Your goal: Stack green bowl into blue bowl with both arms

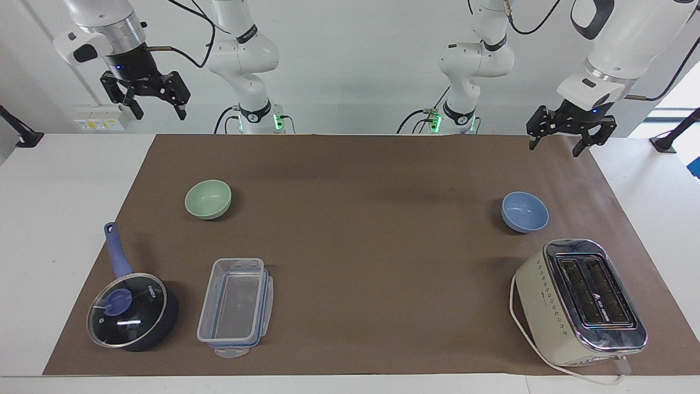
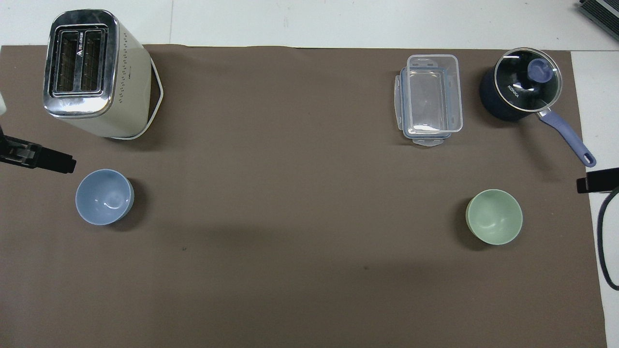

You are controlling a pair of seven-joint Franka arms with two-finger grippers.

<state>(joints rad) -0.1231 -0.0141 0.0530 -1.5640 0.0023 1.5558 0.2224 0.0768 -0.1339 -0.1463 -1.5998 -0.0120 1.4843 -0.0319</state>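
The green bowl (image 1: 208, 198) stands upright and empty on the brown mat toward the right arm's end of the table; it also shows in the overhead view (image 2: 494, 216). The blue bowl (image 1: 525, 211) stands upright and empty toward the left arm's end, also seen from overhead (image 2: 104, 196). The bowls are far apart. My right gripper (image 1: 158, 114) hangs open and empty, raised above the table's edge at the robots' end. My left gripper (image 1: 555, 148) is open and empty, raised over the mat's corner at the robots' end. Overhead, only their fingers show at the frame's edges: one of the left gripper's (image 2: 48, 162) and one of the right gripper's (image 2: 597, 181).
A cream toaster (image 1: 579, 301) stands farther from the robots than the blue bowl. A clear lidded food container (image 1: 235, 306) and a lidded dark saucepan (image 1: 131, 309) with a blue handle stand farther out than the green bowl. The brown mat (image 1: 372, 230) covers the table.
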